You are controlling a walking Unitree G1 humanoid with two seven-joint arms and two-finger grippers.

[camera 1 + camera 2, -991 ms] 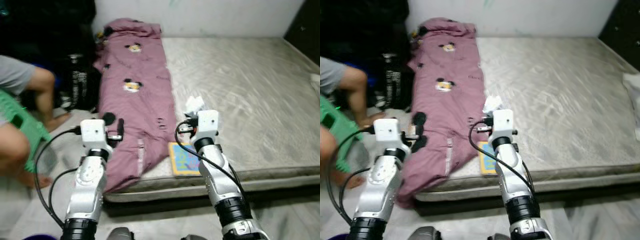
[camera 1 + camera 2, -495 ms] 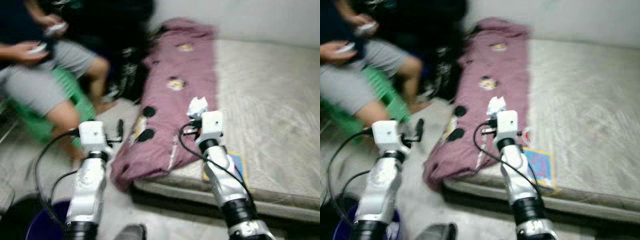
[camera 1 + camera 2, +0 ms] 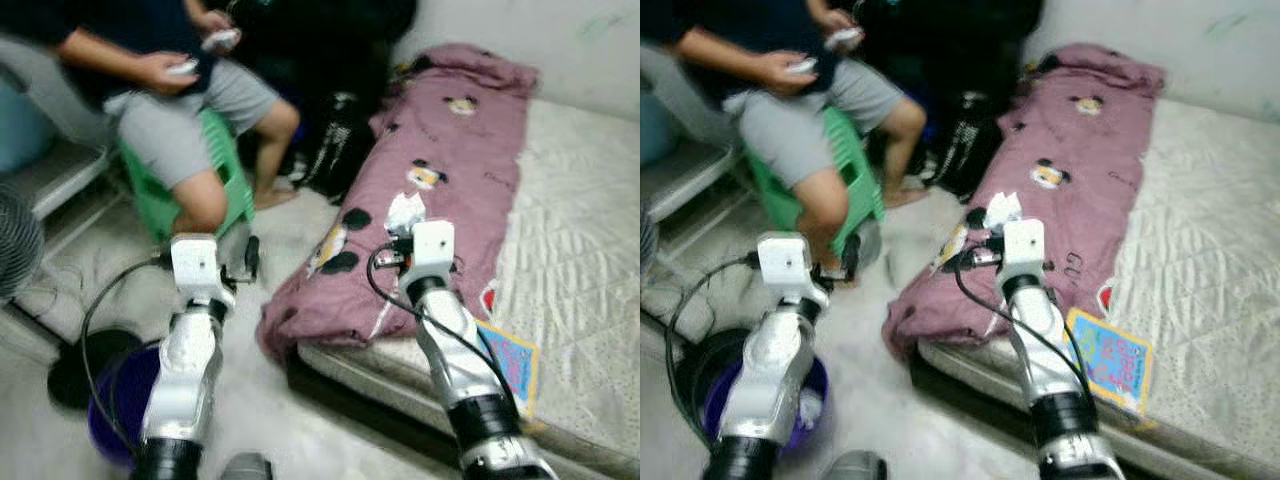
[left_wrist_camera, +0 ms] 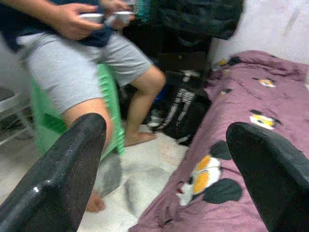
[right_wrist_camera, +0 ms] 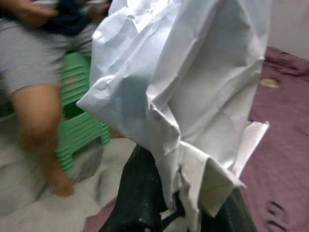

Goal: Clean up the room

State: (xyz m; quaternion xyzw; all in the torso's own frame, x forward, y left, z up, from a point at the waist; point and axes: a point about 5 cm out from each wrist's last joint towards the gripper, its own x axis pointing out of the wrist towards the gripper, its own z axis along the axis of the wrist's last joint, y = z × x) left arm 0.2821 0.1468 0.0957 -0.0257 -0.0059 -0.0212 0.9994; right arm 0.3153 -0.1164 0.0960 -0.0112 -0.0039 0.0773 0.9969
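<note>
Crumpled paper (image 5: 183,96) upright, pinched by right gripper (image 3: 400,228)

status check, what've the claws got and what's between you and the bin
Right claw shut on crumpled white paper, over the purple blanket. Left claw open, empty. Purple bin low on the left; seated person on green stool close beyond it.

Two silver arms, white wrist blocks, black cables, black-fingered left gripper (image 3: 250,262).
</note>
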